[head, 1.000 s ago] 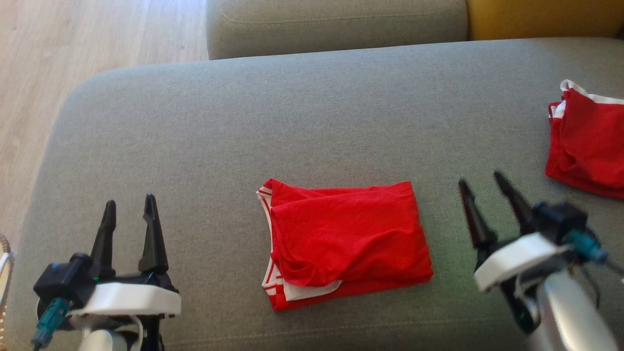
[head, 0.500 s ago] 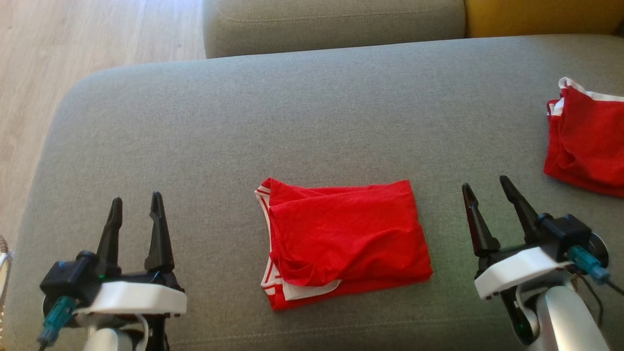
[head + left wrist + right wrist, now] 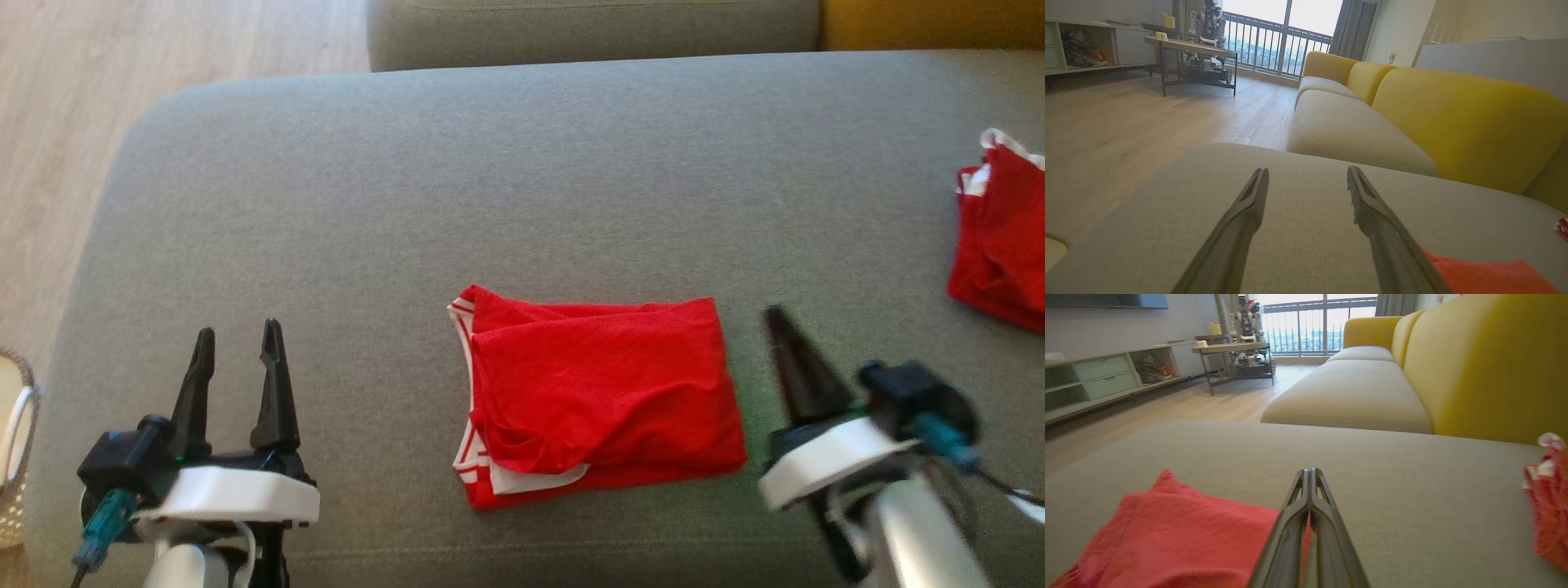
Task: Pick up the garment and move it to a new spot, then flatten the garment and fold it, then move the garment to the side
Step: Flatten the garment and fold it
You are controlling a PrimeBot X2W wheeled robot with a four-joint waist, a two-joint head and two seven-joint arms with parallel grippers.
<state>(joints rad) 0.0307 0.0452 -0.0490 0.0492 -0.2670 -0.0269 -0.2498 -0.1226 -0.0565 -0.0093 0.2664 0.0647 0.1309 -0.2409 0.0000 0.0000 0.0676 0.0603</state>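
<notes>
A folded red garment (image 3: 600, 392) with white trim lies on the grey cushion (image 3: 490, 188), near its front middle. It also appears as a red patch (image 3: 1180, 531) in the right wrist view and as a red corner (image 3: 1490, 277) in the left wrist view. My right gripper (image 3: 775, 314) is shut with nothing in it, its tips just right of the garment's right edge; in the right wrist view the right gripper (image 3: 1309, 471) has its two fingers pressed together. My left gripper (image 3: 237, 335) stands open well left of the garment, and the left gripper (image 3: 1306, 171) is empty.
A second red garment (image 3: 1000, 237) lies crumpled at the cushion's right edge. A yellow sofa back (image 3: 1486, 363) rises behind. Wood floor (image 3: 57, 122) lies to the left, with a woven basket (image 3: 12, 457) at the lower left. A low table (image 3: 1192, 45) stands far off.
My right gripper has shut and shifted slightly left toward the garment's right edge. The camera has shifted, so the whole scene sits a little further right. The left gripper stays open.
</notes>
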